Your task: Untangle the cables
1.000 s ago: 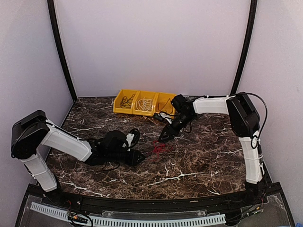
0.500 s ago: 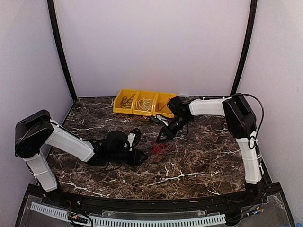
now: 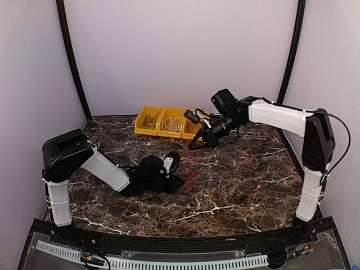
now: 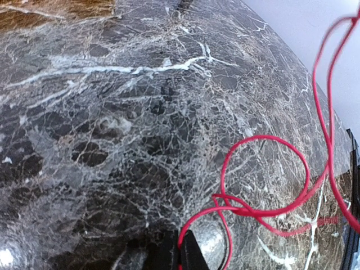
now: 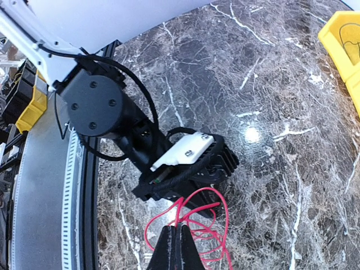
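Cable [image 4: 221,198], the red one, ran from my left gripper [image 4: 181,253], which sat low on the table [image 3: 242,185] and was clamped on it, up to my right gripper [image 5: 179,247], which hung above the table and was pinched tight on another part. Just in front of the left gripper I saw a loop and some crossed strands, so I judged I was in the step of pulling this cable apart. The next move, I think, called for a slow lift of the right arm so the loop could slide out and not tighten.
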`<state>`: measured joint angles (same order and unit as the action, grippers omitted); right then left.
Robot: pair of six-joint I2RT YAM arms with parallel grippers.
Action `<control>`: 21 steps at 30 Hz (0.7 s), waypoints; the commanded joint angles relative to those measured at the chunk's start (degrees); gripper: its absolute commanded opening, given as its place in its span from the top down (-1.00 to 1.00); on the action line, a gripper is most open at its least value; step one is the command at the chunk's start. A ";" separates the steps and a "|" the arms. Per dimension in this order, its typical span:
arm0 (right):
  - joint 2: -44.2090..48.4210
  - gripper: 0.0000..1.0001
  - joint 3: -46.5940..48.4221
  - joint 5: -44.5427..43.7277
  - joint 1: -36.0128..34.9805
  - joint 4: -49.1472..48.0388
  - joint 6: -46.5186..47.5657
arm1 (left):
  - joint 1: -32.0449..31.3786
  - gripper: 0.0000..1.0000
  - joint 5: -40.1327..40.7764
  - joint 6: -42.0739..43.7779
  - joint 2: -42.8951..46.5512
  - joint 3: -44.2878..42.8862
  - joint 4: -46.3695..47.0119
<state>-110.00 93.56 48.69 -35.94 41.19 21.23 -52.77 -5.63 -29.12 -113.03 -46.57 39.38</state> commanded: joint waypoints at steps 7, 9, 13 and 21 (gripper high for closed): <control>14.59 1.00 7.03 8.30 8.33 3.04 -0.20 | -0.09 1.00 1.49 -1.09 0.53 5.38 5.93; 17.89 1.00 8.32 8.36 10.82 1.08 -1.36 | -0.15 1.00 1.98 -1.41 0.99 6.36 5.90; 25.37 1.00 9.05 3.56 14.14 -3.61 -2.42 | -0.19 1.00 4.66 -2.31 3.04 8.46 4.17; 36.60 1.00 5.73 -12.43 18.76 -10.69 -1.91 | -0.09 1.00 14.21 -0.70 11.71 13.51 -5.49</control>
<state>-74.72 100.22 45.91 -19.27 34.26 19.38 -52.77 1.91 -30.79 -106.94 -36.47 43.07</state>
